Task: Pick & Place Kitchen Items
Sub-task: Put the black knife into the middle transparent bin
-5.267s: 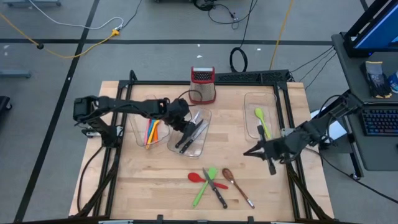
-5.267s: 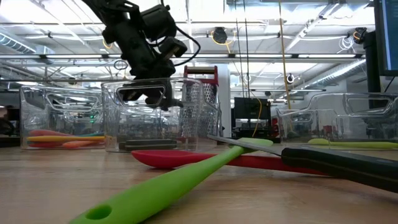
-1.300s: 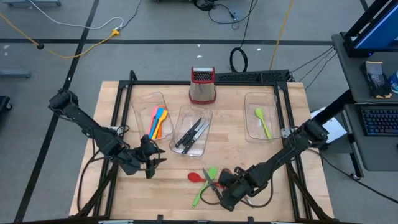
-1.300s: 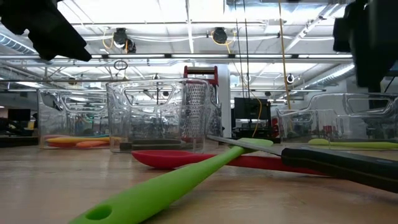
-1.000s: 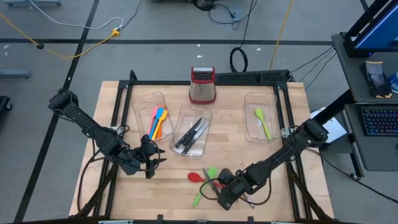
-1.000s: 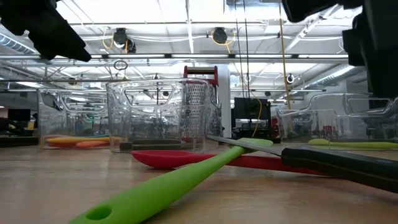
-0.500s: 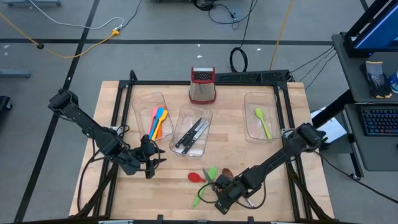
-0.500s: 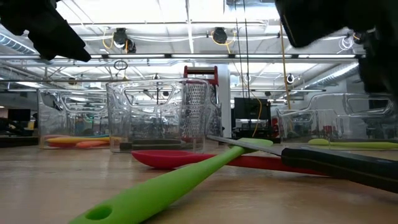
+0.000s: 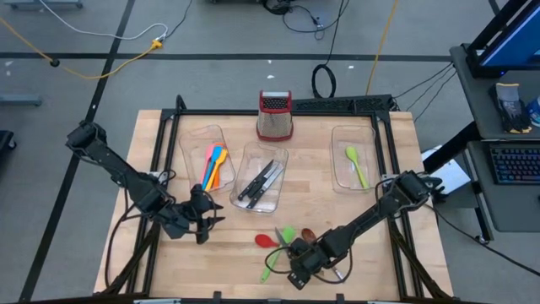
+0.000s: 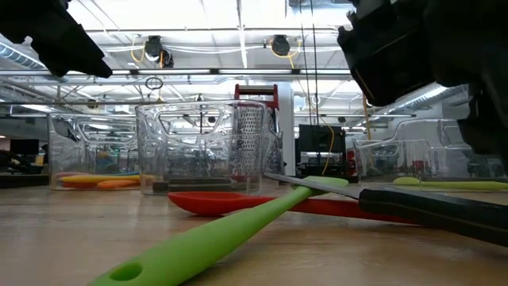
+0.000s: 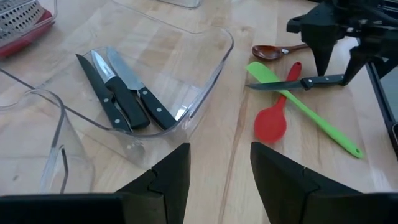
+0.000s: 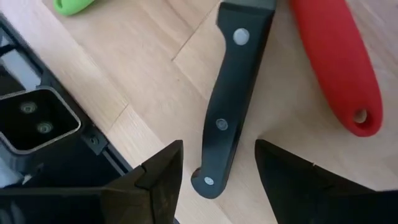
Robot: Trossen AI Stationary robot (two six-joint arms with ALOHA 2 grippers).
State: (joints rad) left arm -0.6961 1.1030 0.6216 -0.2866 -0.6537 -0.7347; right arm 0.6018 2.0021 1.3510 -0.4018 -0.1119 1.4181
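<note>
A black-handled knife [image 12: 227, 124] lies on the table near its front edge, across a green spatula [image 11: 305, 109] and beside a red spoon [image 11: 273, 121]. A brown spoon [image 11: 270, 51] lies just past them. My right gripper [image 12: 217, 186] is open and points steeply down over the knife. Its fingers stand on either side of the handle's butt end [image 12: 208, 180], clear of it. In the high view this gripper [image 9: 297, 268] covers most of the knife. My left gripper [image 9: 204, 226] waits open above the table's front left, with nothing between its fingers [image 11: 174, 180].
Three clear bins stand mid-table. The left bin [image 9: 211, 165] holds pink, orange and yellow utensils, the middle bin [image 9: 260, 181] several knives, and the right bin [image 9: 354, 165] a green spoon. A red-topped grater [image 9: 274, 116] stands behind them. The table's black frame edge [image 12: 37, 124] is close to the knife.
My right gripper has come down toward the knife's handle and shifted a little toward the table's left edge, turning a lot. It has opened. The utensils on the table have not moved.
</note>
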